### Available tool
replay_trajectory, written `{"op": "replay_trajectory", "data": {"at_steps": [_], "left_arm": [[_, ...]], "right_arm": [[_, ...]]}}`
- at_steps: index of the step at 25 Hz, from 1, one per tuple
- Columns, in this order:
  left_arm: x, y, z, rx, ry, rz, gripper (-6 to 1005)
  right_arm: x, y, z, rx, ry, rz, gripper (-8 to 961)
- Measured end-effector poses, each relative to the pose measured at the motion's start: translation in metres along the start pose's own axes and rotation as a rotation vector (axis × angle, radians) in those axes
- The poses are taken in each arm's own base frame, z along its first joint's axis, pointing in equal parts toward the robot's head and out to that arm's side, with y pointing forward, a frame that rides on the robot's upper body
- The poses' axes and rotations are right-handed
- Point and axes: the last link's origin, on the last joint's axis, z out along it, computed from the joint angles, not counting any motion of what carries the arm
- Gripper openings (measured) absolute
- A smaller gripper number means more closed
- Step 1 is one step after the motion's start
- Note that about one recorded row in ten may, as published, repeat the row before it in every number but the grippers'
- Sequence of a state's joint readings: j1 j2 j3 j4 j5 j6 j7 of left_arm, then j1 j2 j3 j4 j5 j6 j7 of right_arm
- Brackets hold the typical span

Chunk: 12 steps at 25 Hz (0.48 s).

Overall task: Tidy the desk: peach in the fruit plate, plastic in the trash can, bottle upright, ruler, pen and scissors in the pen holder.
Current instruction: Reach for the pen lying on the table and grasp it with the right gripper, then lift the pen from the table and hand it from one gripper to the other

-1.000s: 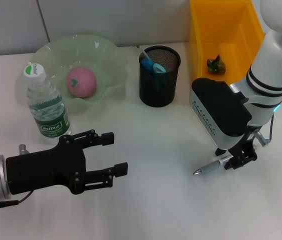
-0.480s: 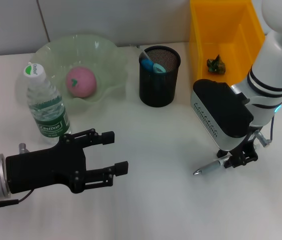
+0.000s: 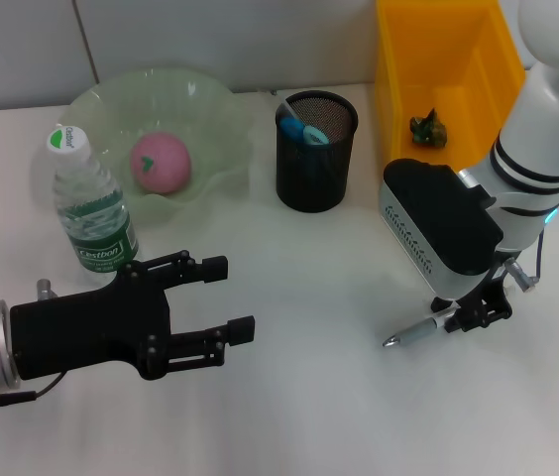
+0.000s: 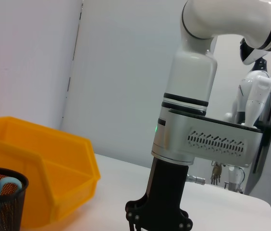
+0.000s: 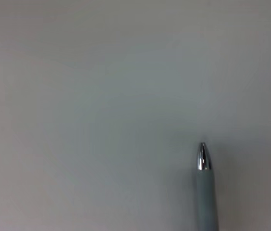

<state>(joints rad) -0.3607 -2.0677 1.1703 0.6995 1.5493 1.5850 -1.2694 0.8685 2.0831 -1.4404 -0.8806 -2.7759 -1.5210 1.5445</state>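
Right gripper (image 3: 470, 317) clamped on pen (image 3: 420, 331), tip pointing to 8 o'clock, low over table (image 3: 339, 416). Left gripper (image 3: 222, 297) fingers spread wide, holding nothing, at 7 o'clock.

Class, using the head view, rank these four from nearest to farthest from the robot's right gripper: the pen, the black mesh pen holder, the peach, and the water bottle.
Measured from the right gripper:
1. Pen, at the gripper itself, tip pointing toward the robot's left.
2. Pen holder, behind and to the left, mid-table.
3. Peach, farther left, in the green fruit plate.
4. Water bottle, upright, farthest left, in front of the plate.
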Motion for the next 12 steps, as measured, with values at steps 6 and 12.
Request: {"op": "replay_trajectory", "data": {"at_steps": [6,12], "left_arm": [[0.0004,0.0003,0.0002,-0.002,0.002,0.000,785],[0.0019,0.0016,0.0004,-0.011,0.012,0.000,786]], "right_arm": [[0.0005,0.0015,0.0021,-0.009,0.004,-0.009,182],[0.0007,-0.0020,-0.0067,0.014,-0.011,-0.003,156]]}}
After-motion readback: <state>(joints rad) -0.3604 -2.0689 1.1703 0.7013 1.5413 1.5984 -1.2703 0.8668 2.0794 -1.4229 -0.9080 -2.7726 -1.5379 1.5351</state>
